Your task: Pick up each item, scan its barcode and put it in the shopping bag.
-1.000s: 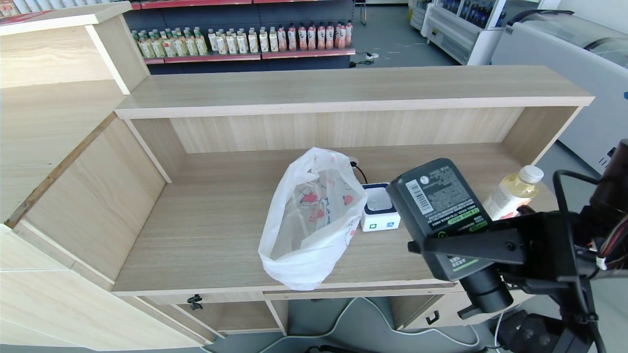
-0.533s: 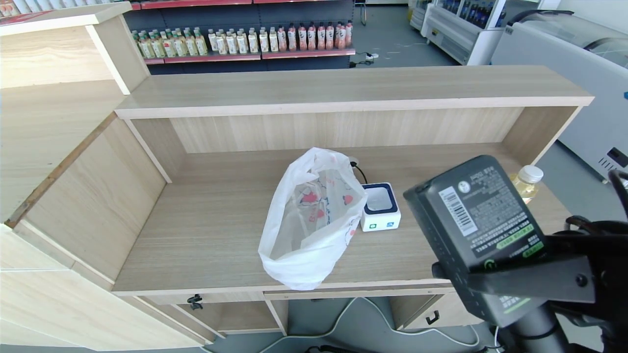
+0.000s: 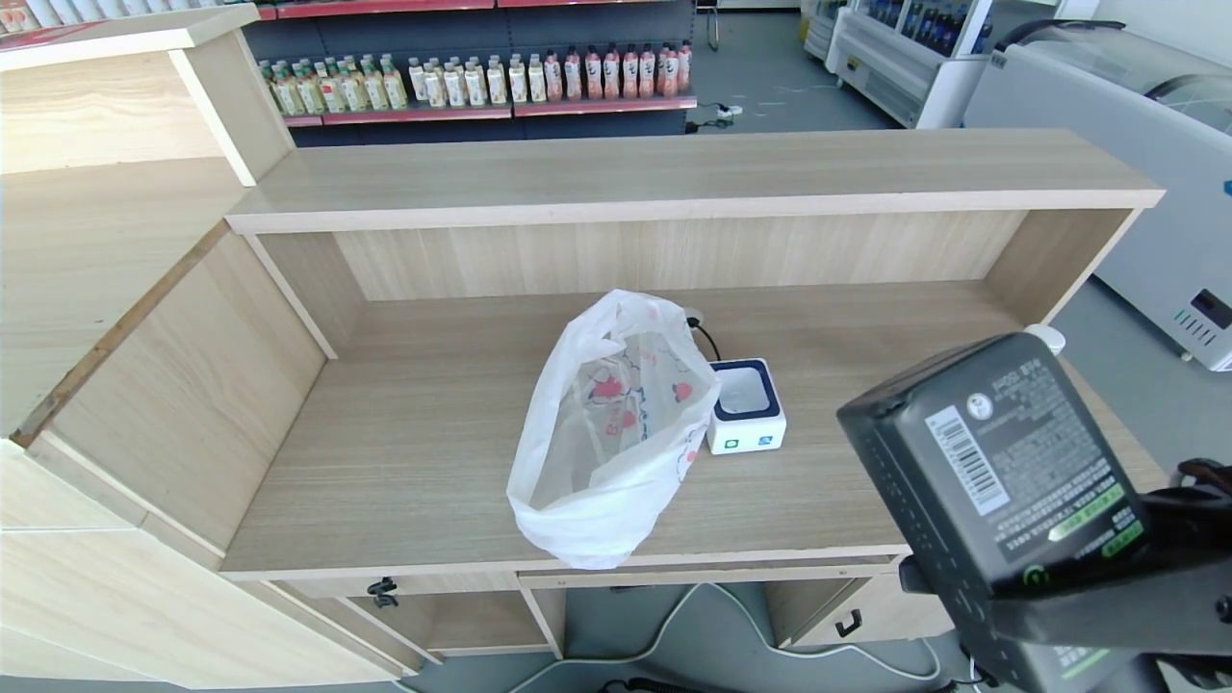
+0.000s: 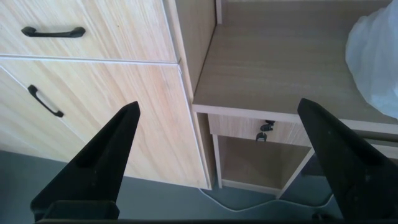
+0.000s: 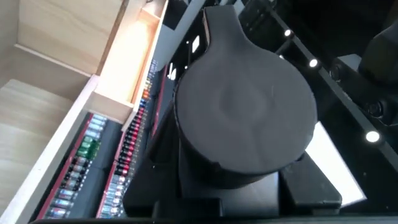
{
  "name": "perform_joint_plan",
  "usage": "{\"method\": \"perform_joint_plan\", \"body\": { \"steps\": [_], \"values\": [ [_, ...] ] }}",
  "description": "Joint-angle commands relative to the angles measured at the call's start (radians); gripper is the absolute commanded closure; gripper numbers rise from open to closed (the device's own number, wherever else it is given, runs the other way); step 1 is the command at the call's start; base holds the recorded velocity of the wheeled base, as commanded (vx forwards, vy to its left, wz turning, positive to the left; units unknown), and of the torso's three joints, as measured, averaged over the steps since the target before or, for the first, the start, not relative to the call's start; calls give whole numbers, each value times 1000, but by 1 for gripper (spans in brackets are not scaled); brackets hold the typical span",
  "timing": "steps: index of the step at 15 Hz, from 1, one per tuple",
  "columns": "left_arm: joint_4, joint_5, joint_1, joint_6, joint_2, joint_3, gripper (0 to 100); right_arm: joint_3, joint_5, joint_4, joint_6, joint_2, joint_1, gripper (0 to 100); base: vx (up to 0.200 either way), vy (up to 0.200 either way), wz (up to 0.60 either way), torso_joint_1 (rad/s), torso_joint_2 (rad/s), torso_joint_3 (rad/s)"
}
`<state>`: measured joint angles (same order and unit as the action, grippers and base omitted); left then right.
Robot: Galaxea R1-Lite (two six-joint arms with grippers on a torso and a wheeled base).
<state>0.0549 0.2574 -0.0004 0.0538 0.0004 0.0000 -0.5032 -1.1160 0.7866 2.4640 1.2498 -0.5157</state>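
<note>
the black container [image 3: 1001, 481] hangs tilted in the air off the right front corner of the wooden counter [image 3: 433, 433], its barcode label [image 3: 967, 460] turned up toward the head camera; the right gripper [image 3: 1097, 621] is clamped on its lower end. a white bottle cap [image 3: 1049, 337] peeks out just behind its top edge. on the counter a small white scanner [image 3: 746, 406] sits just beside the white shopping bag [image 3: 616, 433], which slumps with its mouth open; what it holds i cannot tell. the left gripper [image 4: 217, 162] hangs near the counter's left front corner, before the drawer fronts [image 4: 93, 62], fingers spread wide around nothing. shelves of bottles [image 3: 481, 77] and chest freezers [image 3: 1107, 87] stand behind
</note>
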Motion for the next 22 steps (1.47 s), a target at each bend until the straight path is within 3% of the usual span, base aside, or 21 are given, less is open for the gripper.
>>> {"method": "perform_joint_plan", "body": {
  "steps": [1, 3, 8, 10, 11, 12, 13, 14, 15, 16, 17, 18, 19, 20, 22],
  "values": [
    [0, 0, 0, 0, 0, 0, 0, 2, -1, -55, 21, -15, 0, 100, 0, 0, 0, 0, 0, 0],
    [0, 0, -1, 0, 0, 0, 0, -1, -1, -148, 62, -23, 0, 100, 0, 0, 0, 0, 0, 0],
    [0, 0, 0, 0, 0, 0, 0, -21, 1, -158, 56, -23, 0, 100, 0, 0, 0, 0, 0, 0],
    [0, 0, 0, 0, 0, 0, 0, -63, 11, -159, -36, -16, 10, 100, 0, 0, 0, 0, 0, 0],
    [0, 0, -1, 0, 0, 0, 0, -107, 30, -159, -129, -15, 65, 100, 0, 0, 0, 0, 0, 0],
    [0, 0, 0, 0, 0, 0, 0, -167, 81, -158, -309, -18, 189, 100, 0, 0, 0, 0, 0, 0],
    [0, 0, 0, 0, 0, 0, 0, -175, 189, -158, -631, -32, 370, 100, 0, 0, 0, 0, 0, 0],
    [0, 0, 0, 0, 0, 0, 0, -164, 245, -156, -800, -46, 448, 100, 0, 0, 0, 0, 0, 0],
    [0, 0, 0, 0, 0, 0, 0, -127, 427, -156, -1177, -76, 568, 100, 0, 0, 0, 0, 0, 0],
    [0, 0, 0, 0, 0, 0, 0, -104, 568, -152, -1412, -72, 597, 100, 0, 0, 0, 0, 0, 0],
    [0, 0, 0, 0, 0, 0, 0, -101, 668, -147, -1553, -64, 622, 100, 0, 0, 0, 0, 0, 0],
    [0, 0, 0, 0, 0, 0, 0, -92, 867, -145, -1694, -47, 695, 100, 0, 0, 0, 0, 0, 0],
    [0, 0, 0, 0, 0, 0, 0, -75, 966, -145, -1748, -39, 726, 100, 0, 0, 0, 0, 0, 0],
    [0, 0, 0, 0, 0, 0, 0, -35, 1022, -135, -1807, -36, 757, 100, 0, 0, 0, 0, 0, 0],
    [0, 0, 0, 0, 0, 0, 0, -5, 1036, -112, -1870, -38, 798, 100, 0, 0, 0, 0, 0, 0]
  ]
}}
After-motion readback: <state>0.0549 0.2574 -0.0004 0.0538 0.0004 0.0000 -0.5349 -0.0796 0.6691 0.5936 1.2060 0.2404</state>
